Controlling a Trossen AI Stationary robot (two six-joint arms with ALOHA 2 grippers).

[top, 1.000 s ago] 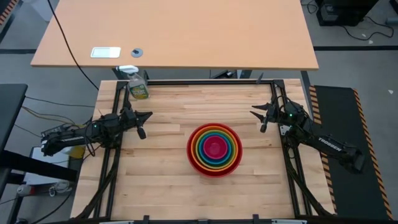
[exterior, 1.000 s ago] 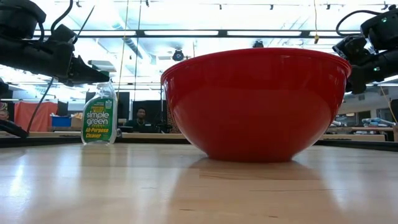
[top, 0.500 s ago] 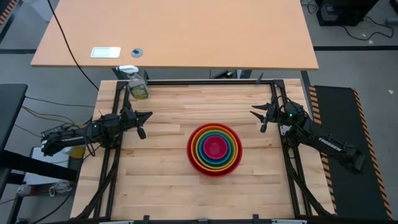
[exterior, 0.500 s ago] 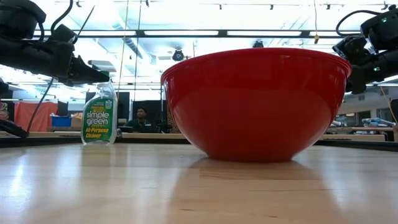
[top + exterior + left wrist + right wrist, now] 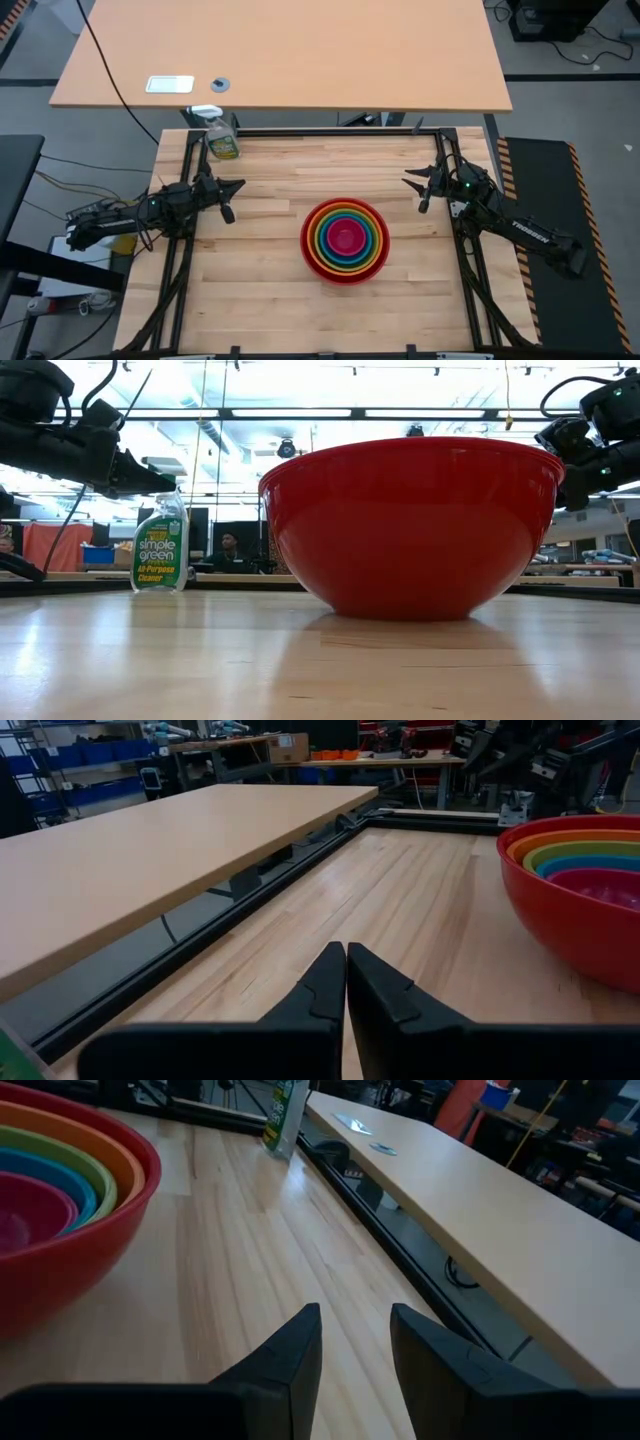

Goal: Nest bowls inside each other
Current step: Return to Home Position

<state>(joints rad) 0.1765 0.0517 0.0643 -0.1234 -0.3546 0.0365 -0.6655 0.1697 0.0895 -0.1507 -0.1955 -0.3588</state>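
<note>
The bowls stand nested in one stack near the middle of the table: red outermost, then orange, lime green, blue, and magenta pink innermost. The red bowl rests on its base on the wood. The stack also shows in the left wrist view and the right wrist view. My left gripper hovers shut at the table's left edge, its fingers together, holding nothing. My right gripper hovers at the right edge, open with a gap between its fingers, holding nothing.
A spray bottle of yellow-green cleaner stands at the table's far left corner, also visible in the low view. A black frame runs around the table. A second, lighter tabletop lies beyond the far edge.
</note>
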